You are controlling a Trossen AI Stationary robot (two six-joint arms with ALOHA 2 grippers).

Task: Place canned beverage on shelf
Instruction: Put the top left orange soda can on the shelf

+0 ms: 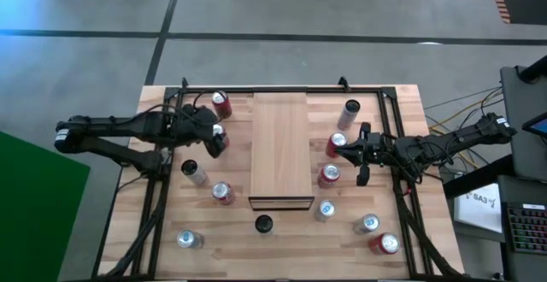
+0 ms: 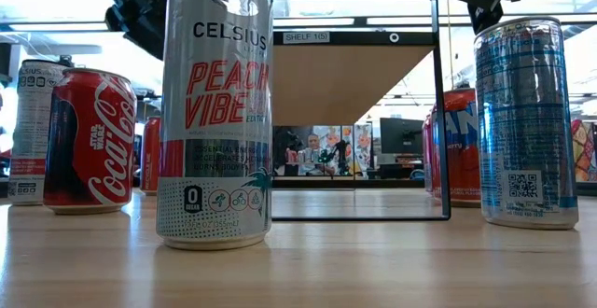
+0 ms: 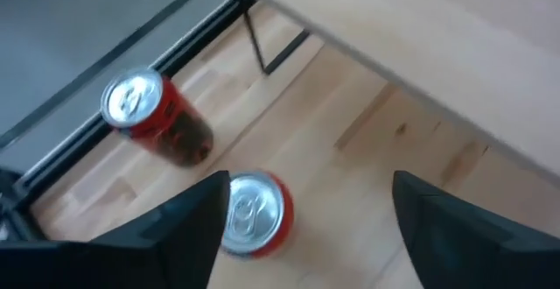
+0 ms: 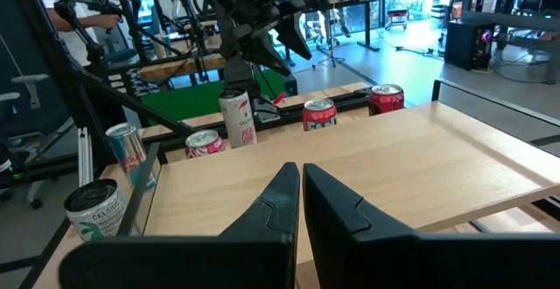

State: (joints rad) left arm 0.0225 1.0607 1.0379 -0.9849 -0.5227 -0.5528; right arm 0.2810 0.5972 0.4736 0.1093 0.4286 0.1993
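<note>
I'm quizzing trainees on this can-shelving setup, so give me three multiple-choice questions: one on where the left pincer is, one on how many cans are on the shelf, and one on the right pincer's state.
1. Where is the left pincer?
A) Parked off the table
B) Above a red can beside the shelf
C) Above a blue can at a table corner

2. How many cans stand on the shelf?
A) None
B) Two
C) Four

3. The right pincer is:
A) Wide open
B) Gripping a can
C) Shut, empty

Answers: 1 B, the red can's top shows between its fingers; 2 A, the board's top is bare; 3 C, its fingers meet with nothing between them.
</note>
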